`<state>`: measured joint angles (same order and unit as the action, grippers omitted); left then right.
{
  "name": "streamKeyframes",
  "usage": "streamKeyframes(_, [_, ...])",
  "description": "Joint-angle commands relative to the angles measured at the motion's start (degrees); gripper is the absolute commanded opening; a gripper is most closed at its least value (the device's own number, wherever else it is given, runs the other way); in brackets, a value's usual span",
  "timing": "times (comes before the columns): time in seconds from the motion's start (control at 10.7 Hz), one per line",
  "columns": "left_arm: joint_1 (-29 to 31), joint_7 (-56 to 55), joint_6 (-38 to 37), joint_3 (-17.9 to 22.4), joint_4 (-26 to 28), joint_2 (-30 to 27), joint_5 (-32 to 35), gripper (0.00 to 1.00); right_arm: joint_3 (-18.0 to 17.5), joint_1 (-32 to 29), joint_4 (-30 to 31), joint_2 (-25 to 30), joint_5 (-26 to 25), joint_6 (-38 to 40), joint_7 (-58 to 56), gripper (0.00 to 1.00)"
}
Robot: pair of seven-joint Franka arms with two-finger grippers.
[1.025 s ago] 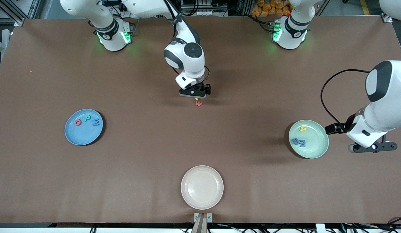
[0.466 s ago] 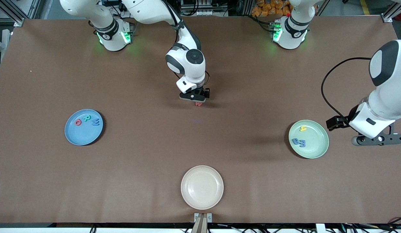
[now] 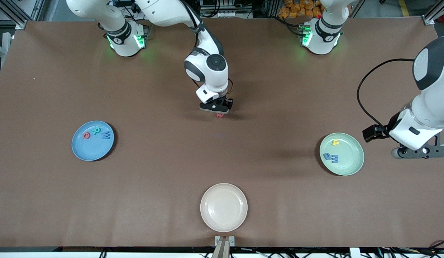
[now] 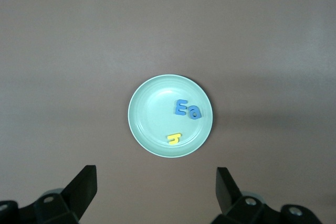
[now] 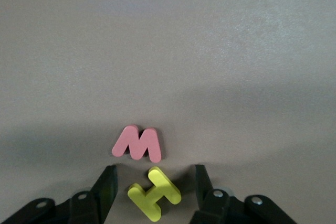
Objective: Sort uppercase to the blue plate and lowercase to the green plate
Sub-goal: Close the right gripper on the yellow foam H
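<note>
Right wrist view shows the right gripper (image 5: pixel 153 186) now lowered, fingers apart around yellow H (image 5: pixel 154 199) beside red m (image 5: pixel 138 143), while the left gripper (image 4: pixel 156 188) waits, fingers apart.

A wide brown table (image 3: pixel 164 89) carries 3 plates. The blue plate (image 3: pixel 86 149) lies at about 9 o'clock, toward the right arm's end; the green plate (image 3: pixel 347 165) lies at about 3 o'clock, toward the left arm's end; a cream-white plate (image 3: pixel 223 207) lies at 6 o'clock, nearest the front camera. Near the middle, 2 foam letters lie flat on the bare surface: a red m (image 5: pixel 137 143) and a yellow H (image 5: pixel 155 193), just beside each other.
</note>
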<state>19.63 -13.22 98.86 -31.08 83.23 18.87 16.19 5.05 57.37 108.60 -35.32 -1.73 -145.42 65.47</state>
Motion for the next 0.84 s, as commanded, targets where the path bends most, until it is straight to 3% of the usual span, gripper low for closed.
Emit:
streamKeyframes(0.0, [0.1,0.0,-1.2,-0.1,-0.7,-0.6,-0.6,1.00,-0.1,0.0,-1.4,-1.4,0.9,0.1,0.7,0.67])
streamKeyframes(0.75, [-0.2,-1.5,-1.2,-0.7,-0.1,-2.1,-0.6,1.00,-0.2,0.4,-1.4,-1.6,0.9,0.1,0.7,0.31])
